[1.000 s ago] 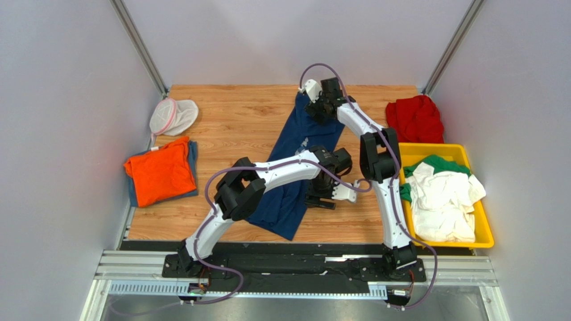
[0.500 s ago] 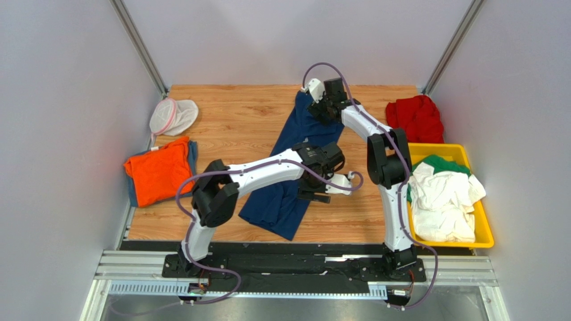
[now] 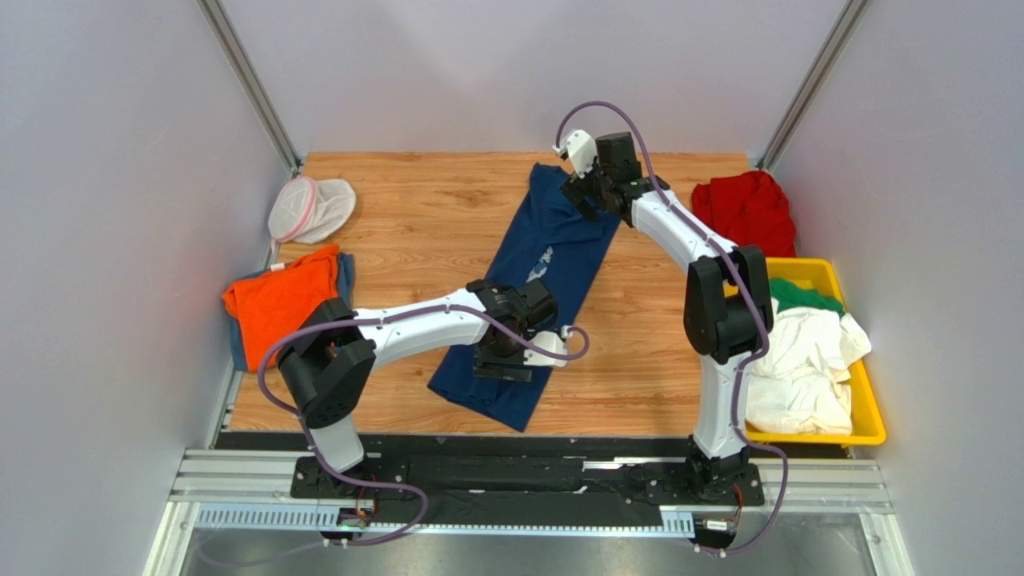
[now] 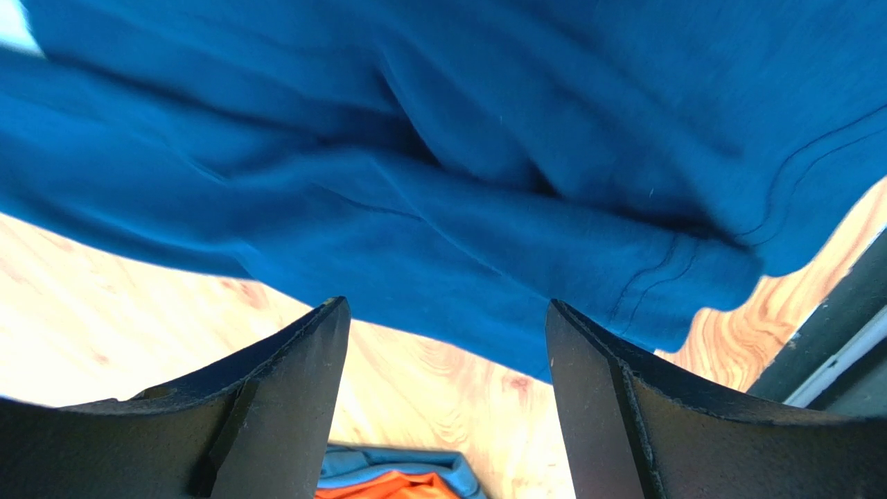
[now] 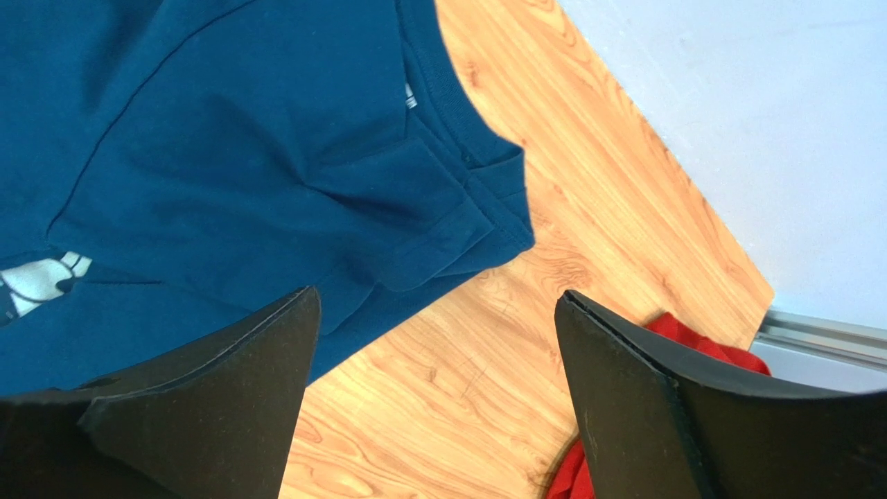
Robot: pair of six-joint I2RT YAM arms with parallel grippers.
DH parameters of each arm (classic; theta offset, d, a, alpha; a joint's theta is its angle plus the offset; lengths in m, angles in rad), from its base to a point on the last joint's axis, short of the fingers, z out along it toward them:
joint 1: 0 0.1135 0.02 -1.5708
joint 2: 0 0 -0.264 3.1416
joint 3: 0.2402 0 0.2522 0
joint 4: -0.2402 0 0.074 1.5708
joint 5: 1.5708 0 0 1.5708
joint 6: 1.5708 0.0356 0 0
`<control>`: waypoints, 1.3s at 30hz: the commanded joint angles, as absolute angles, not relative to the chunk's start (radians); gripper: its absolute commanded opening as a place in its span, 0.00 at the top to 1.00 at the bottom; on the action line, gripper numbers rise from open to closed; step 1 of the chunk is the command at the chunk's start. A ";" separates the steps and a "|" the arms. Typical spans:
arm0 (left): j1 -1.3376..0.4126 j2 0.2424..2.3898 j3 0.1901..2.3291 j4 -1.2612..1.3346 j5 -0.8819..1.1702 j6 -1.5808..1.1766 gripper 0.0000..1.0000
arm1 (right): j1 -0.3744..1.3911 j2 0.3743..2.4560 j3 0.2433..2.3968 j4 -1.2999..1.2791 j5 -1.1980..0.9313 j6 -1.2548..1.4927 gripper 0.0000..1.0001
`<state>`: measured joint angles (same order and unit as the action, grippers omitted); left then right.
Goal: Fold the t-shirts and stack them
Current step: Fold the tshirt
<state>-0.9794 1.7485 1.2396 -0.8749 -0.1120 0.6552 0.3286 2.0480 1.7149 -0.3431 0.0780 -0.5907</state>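
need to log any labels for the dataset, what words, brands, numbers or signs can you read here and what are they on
No text can be read in any view.
Pale print on the navy blue cloth t-shirt: too small and blurred to tell whether it carries any words.
Small white neck tag inside that shirt's collar: too small to read.
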 commanded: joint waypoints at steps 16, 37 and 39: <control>-0.973 1.799 1.206 -0.755 -0.031 0.626 0.22 | 0.353 2.321 1.894 -0.354 0.064 -0.560 0.11; -1.020 2.011 1.483 -0.801 0.089 0.643 0.22 | 0.362 2.456 2.019 -0.357 0.051 -0.603 0.12; -1.020 2.043 1.506 -0.796 0.097 0.647 0.22 | 0.360 2.465 2.034 -0.357 0.057 -0.607 0.11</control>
